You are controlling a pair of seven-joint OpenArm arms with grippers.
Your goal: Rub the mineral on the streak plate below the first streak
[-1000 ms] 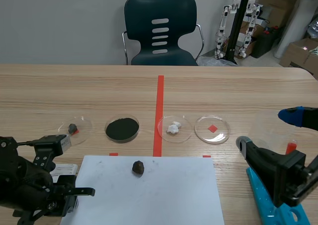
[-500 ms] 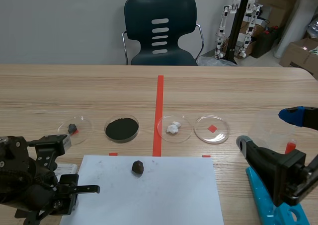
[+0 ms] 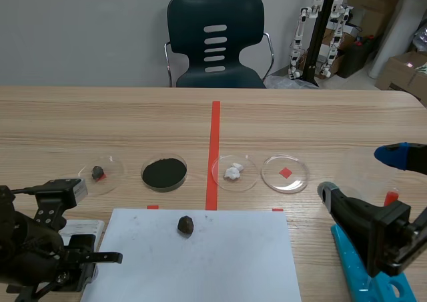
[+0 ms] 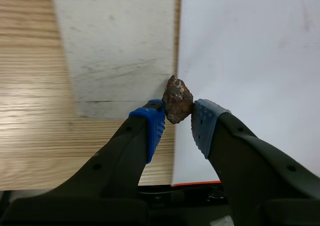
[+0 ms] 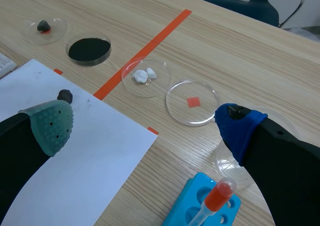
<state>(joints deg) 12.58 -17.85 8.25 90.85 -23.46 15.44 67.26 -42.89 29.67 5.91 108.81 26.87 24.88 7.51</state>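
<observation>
Mineral [image 4: 177, 99], a rough brown lump, was pinched between the blue pads of the left gripper [image 4: 178, 120]. It hung over the seam where the white paper sheet [image 3: 220, 262] met the streak plate [image 4: 115, 51]; contact could not be judged. The wooden table [image 3: 300, 122] lay under the sheet. The grey-white plate, faintly marked, lay against the sheet's left edge. The right gripper [image 5: 145, 127] sat off the sheet's right side, fingers spread wide around nothing. A blue rack [image 3: 360, 275] stood by that same edge. Four clear dishes lined up beyond the sheet's far edge, among them one with black powder [image 3: 163, 173] and one with white pieces [image 3: 233, 172]. A small dark rock [image 3: 185, 225] rested on the sheet near its far edge.
</observation>
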